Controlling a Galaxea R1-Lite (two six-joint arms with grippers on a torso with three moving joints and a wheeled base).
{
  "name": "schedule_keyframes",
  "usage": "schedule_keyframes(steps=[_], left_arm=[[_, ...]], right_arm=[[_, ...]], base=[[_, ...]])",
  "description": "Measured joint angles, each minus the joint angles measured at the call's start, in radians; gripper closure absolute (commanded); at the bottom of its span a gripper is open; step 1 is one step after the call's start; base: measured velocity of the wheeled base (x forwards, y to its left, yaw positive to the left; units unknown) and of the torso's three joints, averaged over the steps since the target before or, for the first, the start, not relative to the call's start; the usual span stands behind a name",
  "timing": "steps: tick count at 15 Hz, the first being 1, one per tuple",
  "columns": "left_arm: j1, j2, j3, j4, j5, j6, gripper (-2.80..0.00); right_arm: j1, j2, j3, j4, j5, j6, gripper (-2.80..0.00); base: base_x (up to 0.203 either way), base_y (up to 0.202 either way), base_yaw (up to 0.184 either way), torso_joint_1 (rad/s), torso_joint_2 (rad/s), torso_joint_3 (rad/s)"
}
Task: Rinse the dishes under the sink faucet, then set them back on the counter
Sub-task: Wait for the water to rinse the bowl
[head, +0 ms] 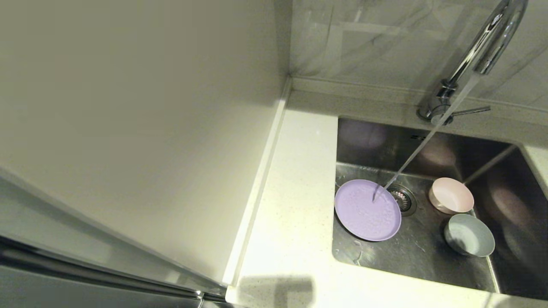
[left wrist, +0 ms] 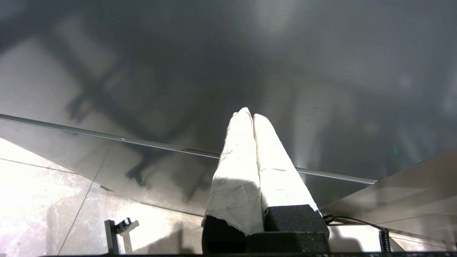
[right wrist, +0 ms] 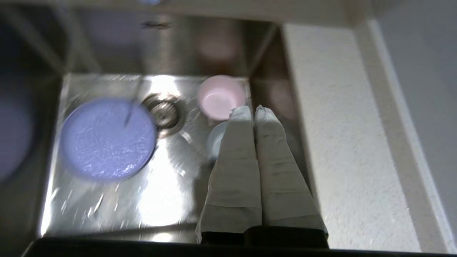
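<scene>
Right gripper (right wrist: 253, 109) pressed closed, empty, above the sink (head: 419, 252). Left gripper (left wrist: 251, 116) closed too, parked over floor tiles. In the basin: blue-grey bowl (head: 469, 235), lilac plate (head: 367, 209) under running water, pink bowl (head: 451, 195). Beyond, faucet (head: 479, 55).

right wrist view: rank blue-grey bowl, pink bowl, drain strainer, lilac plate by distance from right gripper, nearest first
Right gripper, shut, above the sink's counter-side end.
1. Small pale blue-grey bowl: partly hidden behind the fingers.
2. Small pale pink bowl: just past the fingertips.
3. Round steel drain strainer: mid-basin.
4. Flat round lilac plate: beyond the strainer, under the stream.
</scene>
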Motion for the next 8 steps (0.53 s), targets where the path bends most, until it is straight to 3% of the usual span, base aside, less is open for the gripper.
schedule_keyframes(steps=[4,8], left_arm=[[0.000,0.000,0.000,0.000,0.000,0.000,0.00],[0.000,0.000,0.000,0.000,0.000,0.000,0.00]], right_arm=[[0.164,-0.298,0.147,0.114,-0.003,-0.038,0.00],[0.224,-0.541,0.220,0.323,0.005,-0.017,0.00]], base=[[0.000,0.000,0.000,0.000,0.00,0.000],[0.000,0.000,0.000,0.000,0.00,0.000]])
